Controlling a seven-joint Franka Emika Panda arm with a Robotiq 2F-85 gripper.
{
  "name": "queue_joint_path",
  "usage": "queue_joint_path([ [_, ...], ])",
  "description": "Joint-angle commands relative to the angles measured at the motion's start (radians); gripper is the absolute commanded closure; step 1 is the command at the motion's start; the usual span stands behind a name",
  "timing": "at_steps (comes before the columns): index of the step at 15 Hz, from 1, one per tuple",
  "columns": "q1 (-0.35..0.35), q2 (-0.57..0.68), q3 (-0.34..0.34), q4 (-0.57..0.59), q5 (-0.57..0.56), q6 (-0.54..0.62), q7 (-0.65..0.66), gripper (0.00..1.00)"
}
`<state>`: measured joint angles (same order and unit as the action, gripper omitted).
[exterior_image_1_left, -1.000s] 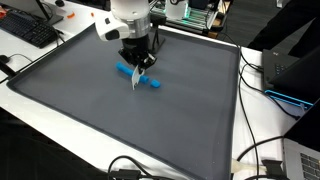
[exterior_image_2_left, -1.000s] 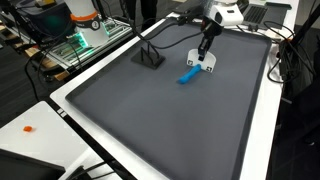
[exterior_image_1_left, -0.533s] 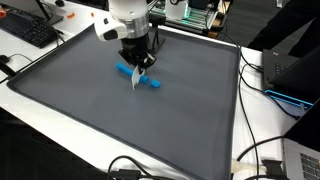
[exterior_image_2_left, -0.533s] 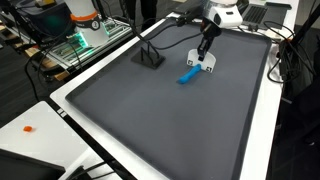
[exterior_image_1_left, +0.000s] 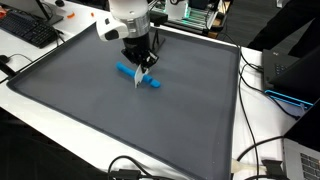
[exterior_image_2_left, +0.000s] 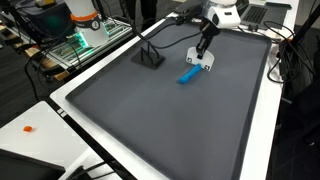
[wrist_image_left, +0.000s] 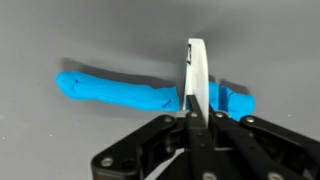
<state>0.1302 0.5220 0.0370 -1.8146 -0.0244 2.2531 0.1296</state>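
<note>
My gripper (wrist_image_left: 193, 118) is shut on a thin white flat piece (wrist_image_left: 195, 70), seen edge-on in the wrist view and standing upright. Its lower edge is at a long blue lumpy roll (wrist_image_left: 115, 90), crossing it near the right end; I cannot tell if it presses into the roll. The roll lies flat on the dark grey mat (exterior_image_1_left: 90, 110). In both exterior views the gripper (exterior_image_1_left: 138, 66) (exterior_image_2_left: 204, 50) points down over the blue roll (exterior_image_1_left: 127, 71) (exterior_image_2_left: 187, 77), with the white piece (exterior_image_1_left: 137, 81) (exterior_image_2_left: 201, 62) hanging below the fingers.
A small black stand (exterior_image_2_left: 150, 57) sits on the mat near the roll. A dark border rims the mat (exterior_image_2_left: 90, 145). A keyboard (exterior_image_1_left: 30, 30), a laptop (exterior_image_1_left: 285, 72) and cables (exterior_image_1_left: 255, 160) lie outside it. An orange bit (exterior_image_2_left: 30, 128) rests on the white table.
</note>
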Motion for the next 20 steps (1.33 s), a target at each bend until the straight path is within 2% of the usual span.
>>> queue_joint_path([
  [1, -0.005, -0.011, 0.007, -0.028, 0.007, -0.035, -0.007, 0.99],
  [20, -0.020, -0.084, -0.031, -0.020, -0.057, -0.020, -0.011, 0.99],
])
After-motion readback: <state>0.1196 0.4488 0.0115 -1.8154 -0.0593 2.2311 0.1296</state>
